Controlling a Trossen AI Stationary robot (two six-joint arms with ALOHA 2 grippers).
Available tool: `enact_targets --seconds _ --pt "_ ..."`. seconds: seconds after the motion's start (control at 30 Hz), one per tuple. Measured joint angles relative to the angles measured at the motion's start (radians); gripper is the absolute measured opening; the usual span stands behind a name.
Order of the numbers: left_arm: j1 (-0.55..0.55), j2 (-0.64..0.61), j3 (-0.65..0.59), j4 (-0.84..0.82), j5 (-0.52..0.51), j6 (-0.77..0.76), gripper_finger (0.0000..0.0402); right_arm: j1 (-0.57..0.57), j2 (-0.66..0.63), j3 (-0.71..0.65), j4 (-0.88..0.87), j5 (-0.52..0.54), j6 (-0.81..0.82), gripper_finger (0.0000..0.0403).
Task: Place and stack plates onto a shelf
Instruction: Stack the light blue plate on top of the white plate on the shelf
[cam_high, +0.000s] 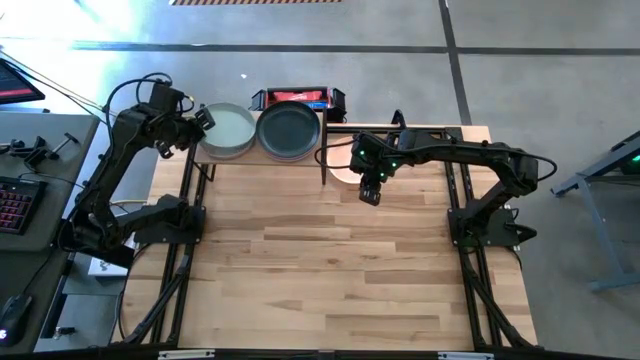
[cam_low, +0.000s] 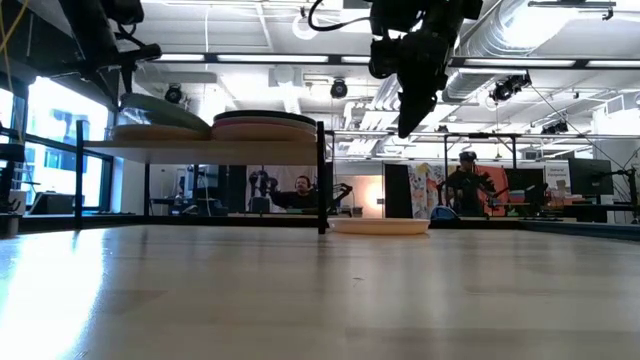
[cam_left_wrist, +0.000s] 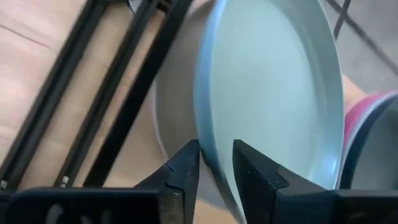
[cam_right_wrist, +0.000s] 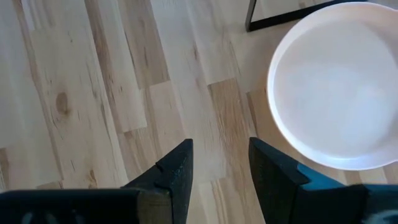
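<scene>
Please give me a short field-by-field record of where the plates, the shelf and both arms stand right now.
shelf: the shelf stands at the table's far left edge
left stack: sage green plate on top, tilted
right stack: dark green plate on top
table: one off-white plate lies beside the shelf
left gripper: left gripper at the sage plate's rim, fingers parted around it
right gripper: right gripper open and empty above the bare table, near the off-white plate
</scene>
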Motion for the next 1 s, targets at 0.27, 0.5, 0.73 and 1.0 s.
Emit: enact_targets --seconds 0.27,0.5,0.73,1.0 --pt "0.000 0.000 0.000 -0.162 0.077 0.072 0.0099 0.000 0.000 0.000 0.000 0.000 0.000 0.0134" --pt "-0.006 -0.007 0.000 -0.190 0.091 0.098 0.0099 0.000 0.000 0.000 0.011 0.000 0.008 0.0134" --pt "-0.012 -0.006 0.000 -0.182 0.105 0.170 0.0099 0.000 0.000 0.000 0.027 0.000 0.010 0.0134" --pt "-0.012 -0.001 0.000 -0.182 0.045 0.203 0.0099 0.000 0.000 0.000 0.028 -0.005 0.110 0.0134"
